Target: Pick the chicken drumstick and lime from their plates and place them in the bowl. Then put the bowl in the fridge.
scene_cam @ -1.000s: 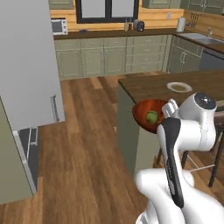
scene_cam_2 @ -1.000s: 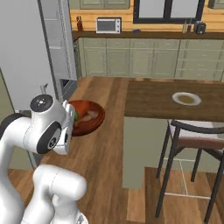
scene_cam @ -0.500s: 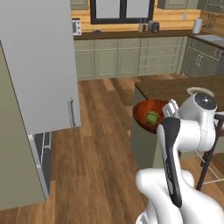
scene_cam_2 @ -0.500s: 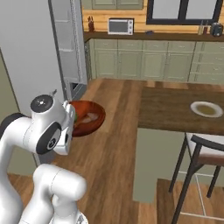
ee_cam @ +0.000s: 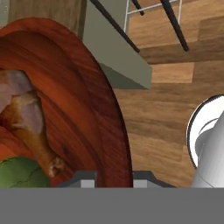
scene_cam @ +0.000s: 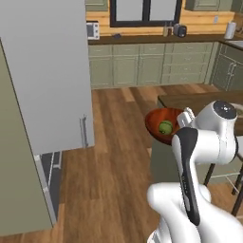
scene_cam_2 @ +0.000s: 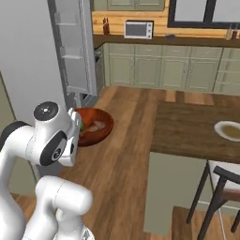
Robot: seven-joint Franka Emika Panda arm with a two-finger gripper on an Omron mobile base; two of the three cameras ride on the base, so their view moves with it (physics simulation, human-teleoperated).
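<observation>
The reddish-brown wooden bowl [scene_cam: 159,120] hangs in the air in front of my arm, with my gripper [scene_cam: 186,116] shut on its near rim. The green lime [scene_cam: 165,126] lies inside it. In the right base view the bowl [scene_cam_2: 99,132] holds the chicken drumstick [scene_cam_2: 98,126]. Up close, the bowl's rim [ee_cam: 110,114] runs between the fingertips of the gripper [ee_cam: 114,179], with the drumstick [ee_cam: 31,127] and the lime [ee_cam: 18,175] inside. The light-grey fridge [scene_cam: 18,166] stands at the left with its door [scene_cam: 47,71] swung open. One white plate [scene_cam_2: 229,131] lies on the counter.
The wooden island counter [scene_cam_2: 197,133] lies to the right, with a dark stool [scene_cam_2: 220,187] beside it. Door shelves of the fridge [scene_cam_2: 70,47] face me. Green cabinets [scene_cam: 152,64] and a microwave [scene_cam_2: 138,29] line the far wall. Wooden floor [scene_cam: 114,156] stretches between me and the fridge.
The whole scene has slid to the right as the base turned left toward the fridge, which now looms larger. The bowl stays in the gripper, unchanged relative to the arm.
</observation>
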